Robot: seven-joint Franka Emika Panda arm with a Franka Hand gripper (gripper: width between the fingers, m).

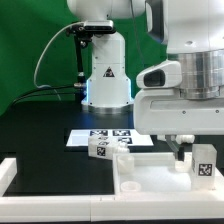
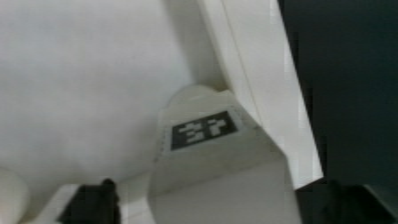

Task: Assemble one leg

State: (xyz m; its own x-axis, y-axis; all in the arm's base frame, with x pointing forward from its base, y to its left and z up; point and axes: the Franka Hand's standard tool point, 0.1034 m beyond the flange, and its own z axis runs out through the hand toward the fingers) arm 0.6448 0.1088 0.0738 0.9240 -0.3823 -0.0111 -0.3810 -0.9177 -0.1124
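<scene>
My gripper, open, straddles the small white tagged plastic leg at four o'clock; next, close.

legs: 3 | tray piece: 1 | marker board: 1

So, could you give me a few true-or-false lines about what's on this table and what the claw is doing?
1. The table is black. True.
2. The curtain behind is red. False: it is green.
3. A tagged white leg sits between the fingers of the claw. True, in the wrist view.
4. Every leg is inside the big white tray. False: a second leg lies on the table beside the marker board.
</scene>
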